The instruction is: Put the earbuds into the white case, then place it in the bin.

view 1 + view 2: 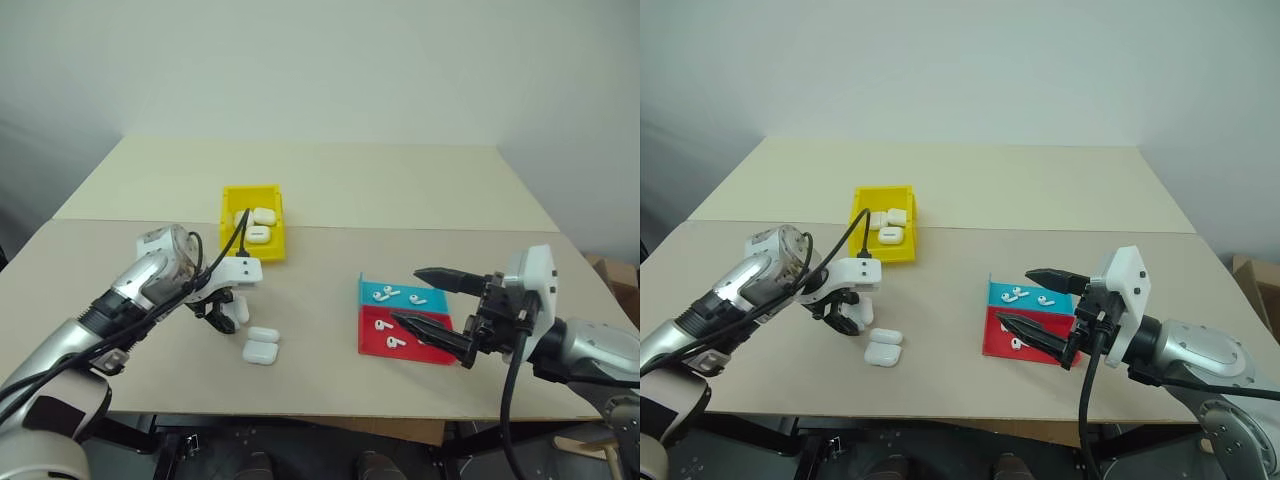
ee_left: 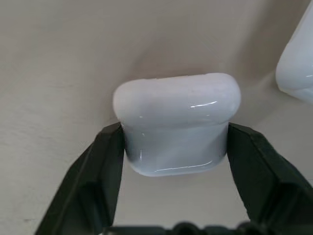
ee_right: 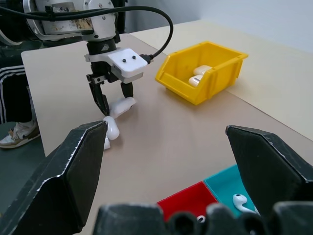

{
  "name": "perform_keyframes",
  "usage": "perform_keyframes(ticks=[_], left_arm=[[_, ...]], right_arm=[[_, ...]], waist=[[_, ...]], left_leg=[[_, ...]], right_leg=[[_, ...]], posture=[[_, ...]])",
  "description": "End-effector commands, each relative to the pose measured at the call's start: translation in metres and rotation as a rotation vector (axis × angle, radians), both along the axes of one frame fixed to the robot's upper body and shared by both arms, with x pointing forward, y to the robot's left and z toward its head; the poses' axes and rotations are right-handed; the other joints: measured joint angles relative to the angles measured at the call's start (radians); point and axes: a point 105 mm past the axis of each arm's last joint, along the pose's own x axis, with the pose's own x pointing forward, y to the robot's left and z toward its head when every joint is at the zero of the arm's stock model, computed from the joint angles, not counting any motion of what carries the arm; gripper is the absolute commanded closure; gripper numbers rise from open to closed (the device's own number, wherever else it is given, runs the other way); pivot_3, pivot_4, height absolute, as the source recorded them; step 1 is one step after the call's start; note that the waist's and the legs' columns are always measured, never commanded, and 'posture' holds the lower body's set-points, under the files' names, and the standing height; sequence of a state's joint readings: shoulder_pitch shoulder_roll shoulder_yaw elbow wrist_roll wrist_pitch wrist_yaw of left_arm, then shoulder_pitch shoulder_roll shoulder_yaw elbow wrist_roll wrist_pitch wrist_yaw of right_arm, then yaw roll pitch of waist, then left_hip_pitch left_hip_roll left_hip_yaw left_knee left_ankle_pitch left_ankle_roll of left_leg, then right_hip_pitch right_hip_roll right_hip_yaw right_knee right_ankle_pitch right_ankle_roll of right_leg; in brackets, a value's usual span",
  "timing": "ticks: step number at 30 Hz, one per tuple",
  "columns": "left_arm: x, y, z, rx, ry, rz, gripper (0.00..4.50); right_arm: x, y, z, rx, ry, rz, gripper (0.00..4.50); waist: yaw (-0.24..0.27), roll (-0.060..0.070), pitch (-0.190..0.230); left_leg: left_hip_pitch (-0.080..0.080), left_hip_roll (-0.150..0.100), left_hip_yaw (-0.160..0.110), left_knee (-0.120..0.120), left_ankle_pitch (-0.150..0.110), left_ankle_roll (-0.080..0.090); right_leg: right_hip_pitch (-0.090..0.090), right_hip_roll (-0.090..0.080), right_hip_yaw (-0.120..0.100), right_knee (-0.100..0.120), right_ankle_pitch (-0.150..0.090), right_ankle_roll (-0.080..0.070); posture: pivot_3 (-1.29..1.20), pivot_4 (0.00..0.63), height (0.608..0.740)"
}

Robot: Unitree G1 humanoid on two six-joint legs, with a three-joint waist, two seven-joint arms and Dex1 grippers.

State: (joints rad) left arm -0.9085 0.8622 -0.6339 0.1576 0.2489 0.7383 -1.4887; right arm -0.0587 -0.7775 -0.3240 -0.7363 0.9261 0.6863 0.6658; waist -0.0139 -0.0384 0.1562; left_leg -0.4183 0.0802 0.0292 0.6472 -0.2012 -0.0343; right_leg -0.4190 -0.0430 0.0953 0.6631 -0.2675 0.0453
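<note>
- Earbuds (image 1: 400, 296) lie in two flat trays near the table's front right: three on the teal tray (image 1: 372, 292), three on the red tray (image 1: 372, 336) just nearer the edge. In the left eye view, the yellow bin (image 1: 232, 222) sits toward eleven o'clock from them, already holding three cases. The left gripper (image 1: 226, 314) points down at a white case (image 1: 241, 309) at about nine o'clock from the trays; one more case (image 1: 261, 345), its lid open, lies just beside it, toward five o'clock.
- In the right eye view, the right gripper (image 1: 1032, 300) hangs level over the trays, its fingers spread wide and empty.
- In the left wrist view, the case (image 2: 176, 122) stands on the table between the black fingers (image 2: 102, 171), which press against both its sides without having lifted it.
- In the right wrist view, the bin (image 3: 205, 71) stands open beyond the left gripper (image 3: 113, 103), at three o'clock from it.
- My reading: the step in hand is securing a case, the earbuds not yet loaded. Next the grip needs to firm up, the case must be raised and its lid opened, so the right gripper can bring an earbud across.
</note>
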Motion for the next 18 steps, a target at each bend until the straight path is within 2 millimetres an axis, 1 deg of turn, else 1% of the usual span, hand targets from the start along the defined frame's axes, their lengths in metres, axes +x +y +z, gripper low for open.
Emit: perform_keyframes(ticks=[1, 3, 5, 6, 9, 10, 12, 15, 17, 18], left_arm=[[-0.004, 0.002, 0.003, -0.027, -0.007, -0.015, 1.69], [-0.002, 0.005, 0.009, -0.072, -0.062, -0.013, 1.69], [-0.003, 0.004, 0.019, -0.178, -0.159, -0.065, 1.69], [-0.005, 0.005, 0.026, -0.232, -0.179, -0.073, 1.69], [-0.013, 0.007, 0.054, -0.428, -0.265, -0.092, 1.69], [-0.015, 0.009, 0.062, -0.466, -0.294, -0.091, 1.69], [-0.019, 0.010, 0.072, -0.510, -0.335, -0.081, 1.69], [-0.023, -0.009, 0.094, -0.717, -0.504, -0.124, 1.69], [-0.032, -0.026, 0.107, -0.923, -0.561, -0.149, 1.69], [-0.036, -0.031, 0.111, -0.991, -0.577, -0.156, 1.69]], right_arm=[[-0.006, 0.002, 0.009, 0.002, -0.049, 0.011, 0.00], [-0.006, 0.002, 0.008, 0.002, -0.048, 0.013, 0.00], [-0.006, 0.001, 0.008, -0.001, -0.047, 0.014, 0.00], [-0.005, 0.000, 0.009, -0.001, -0.047, 0.013, 0.00], [-0.002, -0.003, 0.010, -0.007, -0.048, 0.014, 0.00], [-0.001, -0.004, 0.011, -0.010, -0.049, 0.016, 0.00], [0.001, -0.007, 0.011, -0.021, -0.051, 0.023, 0.00], [0.011, -0.008, 0.014, -0.067, -0.063, 0.024, 0.00], [0.021, -0.010, 0.013, -0.162, -0.088, 0.006, 0.00], [0.025, -0.011, 0.013, -0.195, -0.098, -0.002, 0.00]], waist=[[0.000, 0.000, 0.000], [-0.003, 0.000, 0.000], [-0.005, 0.000, 0.000], [-0.006, 0.000, 0.000], [-0.002, 0.000, 0.000], [-0.001, 0.000, 0.000], [0.002, 0.000, 0.000], [0.003, 0.001, -0.001], [0.004, 0.001, -0.001], [0.003, 0.001, -0.001]], left_leg=[[0.000, 0.000, 0.000, 0.000, 0.000, 0.000], [0.000, 0.000, 0.000, 0.000, 0.000, 0.000], [-0.001, 0.000, 0.000, 0.000, 0.000, 0.000], [-0.001, 0.000, 0.000, 0.000, 0.000, 0.000], [-0.002, 0.001, 0.000, 0.000, 0.000, 0.000], [-0.002, 0.001, 0.000, 0.000, 0.000, 0.000], [-0.002, 0.001, 0.000, 0.001, 0.000, 0.000], [-0.001, 0.000, 0.001, 0.001, 0.000, 0.000], [-0.001, 0.000, 0.000, 0.002, 0.000, 0.000], [-0.001, 0.000, 0.000, 0.002, 0.000, 0.000]], right_leg=[[0.000, 0.000, 0.000, 0.000, 0.000, 0.000], [0.000, 0.000, 0.000, 0.000, 0.000, 0.000], [-0.001, 0.000, 0.000, 0.000, 0.000, 0.000], [-0.001, 0.000, 0.000, 0.000, 0.000, 0.000], [-0.002, 0.000, -0.001, 0.000, 0.000, 0.000], [-0.002, 0.000, -0.001, 0.000, 0.000, 0.000], [-0.001, 0.000, -0.001, 0.000, 0.000, 0.000], [0.000, -0.001, 0.000, -0.001, 0.000, 0.000], [0.001, -0.001, -0.001, 0.000, 0.000, 0.000], [0.001, -0.001, -0.001, 0.000, 0.000, 0.000]], posture=[[0.00, 0.150, 0.740], [0.00, 0.150, 0.740], [0.00, 0.150, 0.740], [0.00, 0.150, 0.740], [0.00, 0.150, 0.740], [0.00, 0.150, 0.740], [0.00, 0.150, 0.740], [0.00, 0.150, 0.740], [0.00, 0.150, 0.740], [0.00, 0.150, 0.740]])
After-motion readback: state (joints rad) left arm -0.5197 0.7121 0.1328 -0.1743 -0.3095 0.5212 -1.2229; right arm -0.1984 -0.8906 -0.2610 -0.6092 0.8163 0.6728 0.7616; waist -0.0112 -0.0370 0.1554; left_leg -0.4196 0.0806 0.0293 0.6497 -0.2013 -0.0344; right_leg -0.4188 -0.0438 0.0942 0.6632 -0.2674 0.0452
